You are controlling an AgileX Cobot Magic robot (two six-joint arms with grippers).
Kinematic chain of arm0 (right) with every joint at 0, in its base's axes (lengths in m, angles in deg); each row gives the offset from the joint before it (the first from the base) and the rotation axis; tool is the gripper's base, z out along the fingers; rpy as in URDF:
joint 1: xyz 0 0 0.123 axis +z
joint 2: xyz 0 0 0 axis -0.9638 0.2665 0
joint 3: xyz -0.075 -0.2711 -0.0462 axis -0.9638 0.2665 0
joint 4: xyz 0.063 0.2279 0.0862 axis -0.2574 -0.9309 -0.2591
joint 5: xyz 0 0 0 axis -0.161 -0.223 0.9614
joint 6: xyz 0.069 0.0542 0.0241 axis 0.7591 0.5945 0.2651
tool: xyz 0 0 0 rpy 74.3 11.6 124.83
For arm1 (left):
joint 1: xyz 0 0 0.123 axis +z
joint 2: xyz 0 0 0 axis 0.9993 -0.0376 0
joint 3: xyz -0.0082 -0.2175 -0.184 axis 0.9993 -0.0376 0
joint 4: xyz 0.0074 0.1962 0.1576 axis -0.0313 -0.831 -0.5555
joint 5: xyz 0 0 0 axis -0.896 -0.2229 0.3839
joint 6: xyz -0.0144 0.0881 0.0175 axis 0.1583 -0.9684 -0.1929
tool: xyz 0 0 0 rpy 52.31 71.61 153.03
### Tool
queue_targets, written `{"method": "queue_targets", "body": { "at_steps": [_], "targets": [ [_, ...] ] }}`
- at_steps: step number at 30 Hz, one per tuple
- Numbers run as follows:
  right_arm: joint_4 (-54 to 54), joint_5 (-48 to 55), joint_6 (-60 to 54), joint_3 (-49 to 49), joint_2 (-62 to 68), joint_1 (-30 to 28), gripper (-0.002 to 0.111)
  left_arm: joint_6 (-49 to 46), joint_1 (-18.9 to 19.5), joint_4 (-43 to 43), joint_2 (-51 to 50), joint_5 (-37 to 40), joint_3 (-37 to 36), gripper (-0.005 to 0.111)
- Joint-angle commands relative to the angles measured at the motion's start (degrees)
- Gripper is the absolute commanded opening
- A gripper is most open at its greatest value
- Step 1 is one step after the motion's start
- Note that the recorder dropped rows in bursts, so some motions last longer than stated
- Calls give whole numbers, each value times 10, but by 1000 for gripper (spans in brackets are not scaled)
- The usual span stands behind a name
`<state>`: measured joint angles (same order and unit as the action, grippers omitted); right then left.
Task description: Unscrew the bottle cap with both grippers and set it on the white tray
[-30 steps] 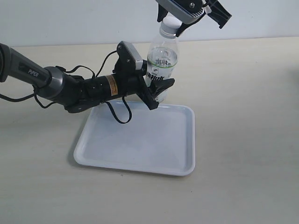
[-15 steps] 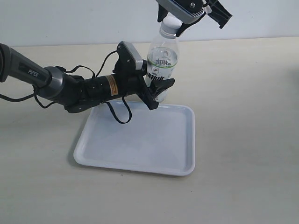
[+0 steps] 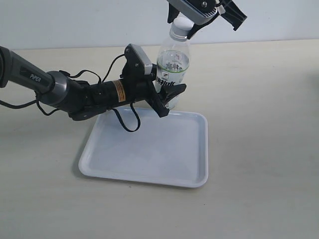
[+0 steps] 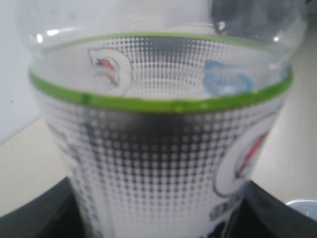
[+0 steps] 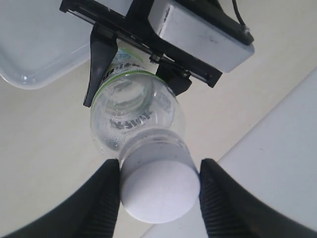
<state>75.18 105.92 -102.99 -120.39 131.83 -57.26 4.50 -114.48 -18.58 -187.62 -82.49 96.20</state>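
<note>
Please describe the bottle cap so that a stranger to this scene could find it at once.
Start at the white tray; at its far edge is the clear bottle, held by the left gripper. On top sits the bottle cap: small, round, plain white, the only thing the right gripper clamps.

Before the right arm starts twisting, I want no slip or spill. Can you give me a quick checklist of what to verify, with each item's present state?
1. Left jaws clamped on the bottle at its label: ok.
2. Bottle roughly upright: ok.
3. Bottle cap seated on the neck: ok.
4. Right jaws on either side of the cap, pads apparently touching it: ok.
5. White tray has nothing lying on it where the cap would go: ok.
6. Bottle base resting on the table: cannot tell, because the left jaws hide it.
</note>
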Motion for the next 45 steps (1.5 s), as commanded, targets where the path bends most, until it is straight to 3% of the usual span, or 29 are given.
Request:
{"method": "queue_targets", "body": {
  "at_steps": [1, 6, 14, 23, 28, 35, 45],
  "targets": [
    [-12, -8, 1, -3, -8, 1, 43, -4, 1, -16, -1, 13, -3, 0],
    [-22, -8, 1, -3, -8, 1, 46, -4, 1, -16, -1, 13, -3, 0],
    [-53, -8, 1, -3, -8, 1, 68, -4, 1, -16, -1, 13, -3, 0],
    [-52, -8, 49, -3, -8, 1, 73, -4, 1, -16, -1, 13, -3, 0],
    [-50, -8, 234, -3, -8, 1, 88, -4, 1, -16, -1, 13, -3, 0],
    [-49, -8, 632, -3, -8, 1, 88, -4, 1, -16, -1, 13, -3, 0],
    [-29, -8, 908, -3, -8, 1, 88, -4, 1, -16, -1, 13, -3, 0]
  ]
}}
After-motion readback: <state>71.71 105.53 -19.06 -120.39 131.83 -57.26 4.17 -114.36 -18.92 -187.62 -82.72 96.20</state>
